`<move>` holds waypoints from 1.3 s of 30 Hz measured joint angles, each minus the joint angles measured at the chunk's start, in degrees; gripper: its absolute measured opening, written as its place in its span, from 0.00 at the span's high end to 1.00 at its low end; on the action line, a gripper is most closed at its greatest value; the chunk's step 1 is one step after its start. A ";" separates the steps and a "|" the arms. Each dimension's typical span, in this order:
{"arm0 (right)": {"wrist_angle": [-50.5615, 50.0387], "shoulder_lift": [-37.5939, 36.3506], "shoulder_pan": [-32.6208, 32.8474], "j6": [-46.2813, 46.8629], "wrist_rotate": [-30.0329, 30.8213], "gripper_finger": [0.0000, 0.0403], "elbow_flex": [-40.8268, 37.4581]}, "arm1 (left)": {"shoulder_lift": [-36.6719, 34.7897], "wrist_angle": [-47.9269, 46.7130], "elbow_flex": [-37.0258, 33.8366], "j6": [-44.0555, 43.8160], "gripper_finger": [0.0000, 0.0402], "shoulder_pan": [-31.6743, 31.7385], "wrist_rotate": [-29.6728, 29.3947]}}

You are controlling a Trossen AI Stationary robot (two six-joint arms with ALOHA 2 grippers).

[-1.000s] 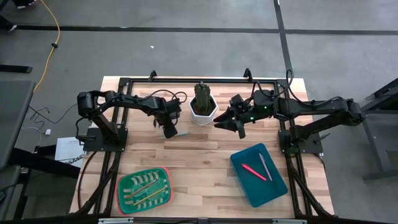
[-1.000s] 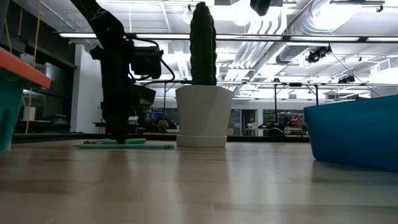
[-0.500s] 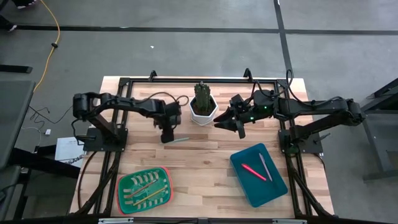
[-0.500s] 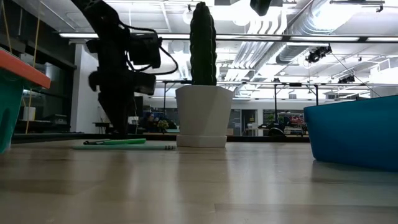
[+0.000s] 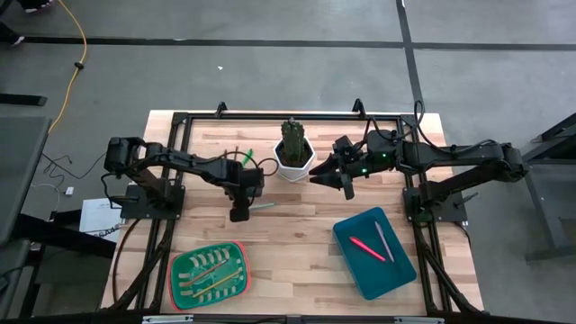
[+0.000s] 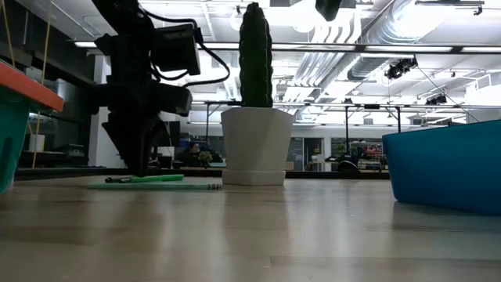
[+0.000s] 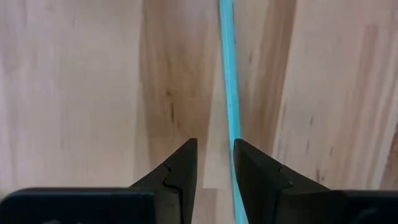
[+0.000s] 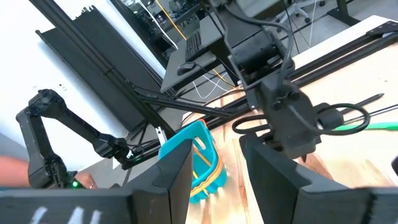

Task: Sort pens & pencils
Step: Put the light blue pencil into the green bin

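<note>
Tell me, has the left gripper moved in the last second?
Yes. In the high view the left gripper has pulled away from the white cactus pot, toward the near side of the table, over a thin pencil.

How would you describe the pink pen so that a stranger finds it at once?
In the high view, find the blue bin on the lower right part of the table. Two pens lie inside it, side by side. The pink pen is the bright one, left of the pale grey pen.
</note>
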 joint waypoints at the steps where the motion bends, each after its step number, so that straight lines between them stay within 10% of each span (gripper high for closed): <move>1: 0.00 0.00 0.00 0.00 0.02 0.65 0.00 | 0.00 0.05 0.00 -0.24 0.77 -0.09 0.17; 39: 0.26 0.00 0.07 0.44 0.45 0.65 0.00 | 2.59 0.57 -1.61 -4.53 0.77 -4.70 -2.18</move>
